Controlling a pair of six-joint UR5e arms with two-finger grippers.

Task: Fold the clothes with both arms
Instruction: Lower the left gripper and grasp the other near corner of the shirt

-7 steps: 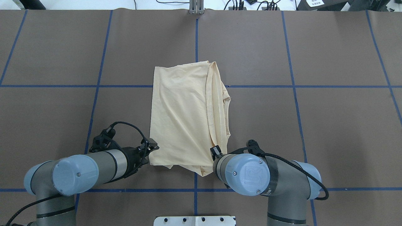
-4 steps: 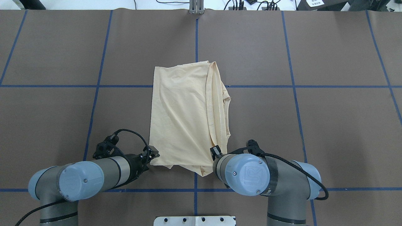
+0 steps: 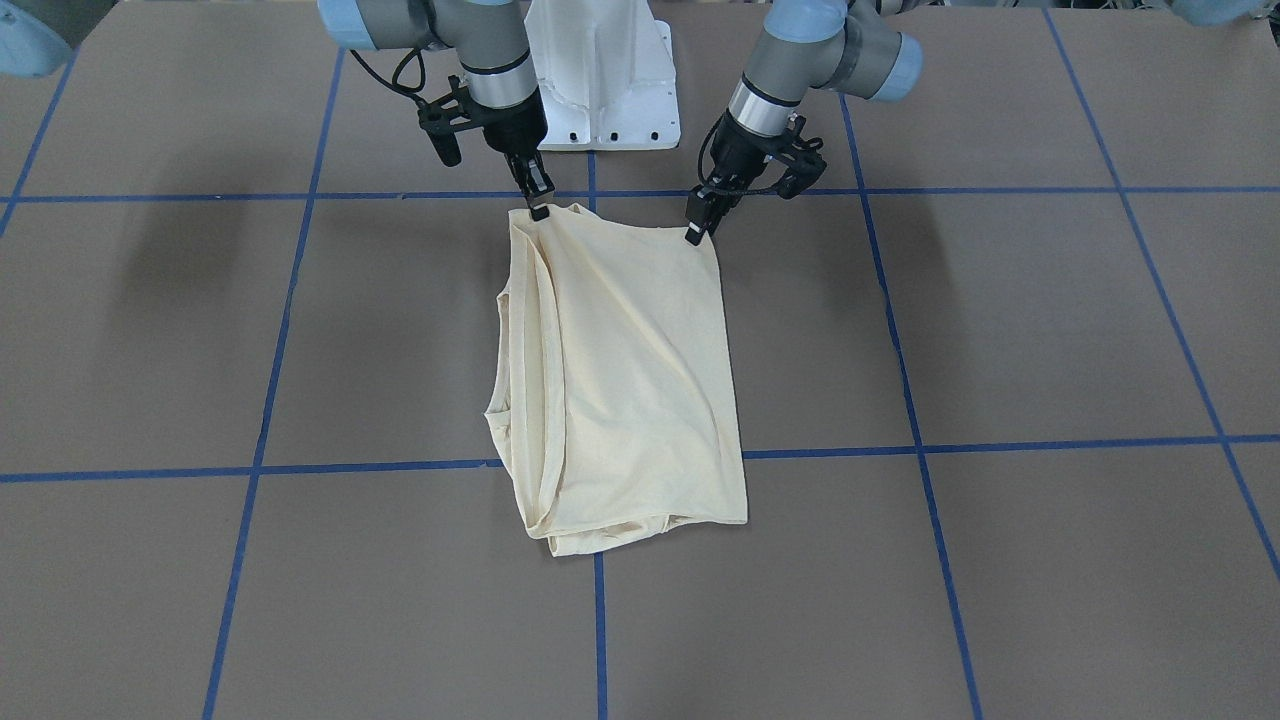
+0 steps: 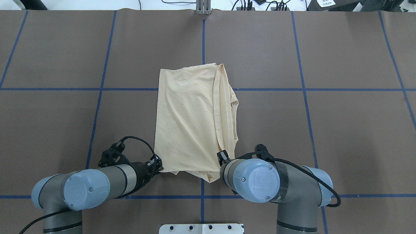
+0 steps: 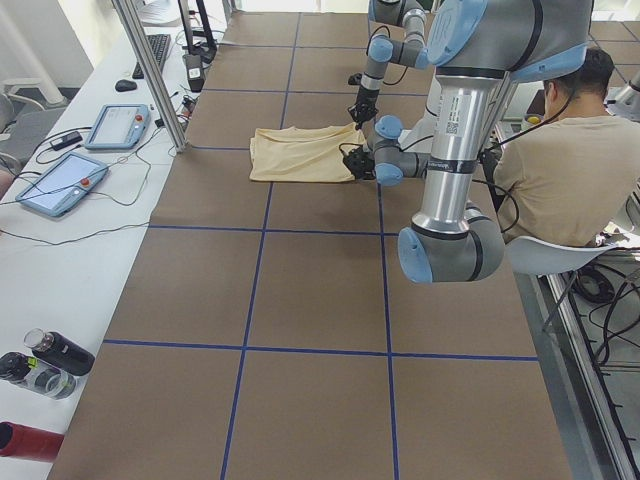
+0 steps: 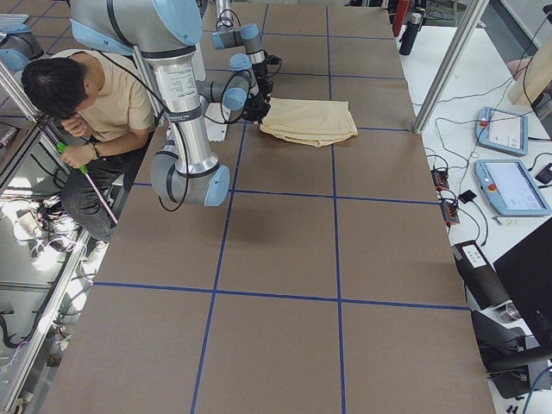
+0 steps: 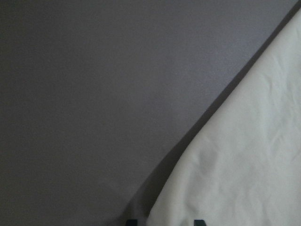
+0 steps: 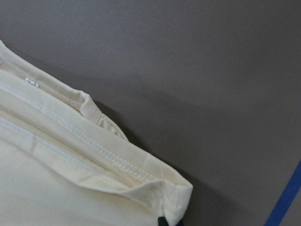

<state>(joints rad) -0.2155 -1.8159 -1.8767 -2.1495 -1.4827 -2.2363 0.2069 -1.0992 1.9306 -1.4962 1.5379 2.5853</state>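
Two grey robot arms bend inward from either side. The left arm (image 4: 97, 185) slants low with its wrist tipped down, and the left gripper (image 3: 692, 236) has fingertips slightly apart at the shirt's (image 4: 188, 123) near edge. The right arm (image 4: 286, 185) points its wrist down, with the right gripper (image 3: 540, 210) pinched onto the shirt's near corner.

In the overhead view, the right arm's (image 4: 250, 180) wrist covered the right gripper (image 3: 538, 208) and the near right corner of the shirt (image 4: 191, 120). The left gripper (image 3: 693, 234), at the shirt's near left corner, was visible beyond its own wrist. Each wrist view cut the fingers (image 7: 200, 222) off at the bottom edge, so only dark tips showed against the shirt. In both side views the grippers were too small to judge. The shirt's underside and inner layers were hidden.
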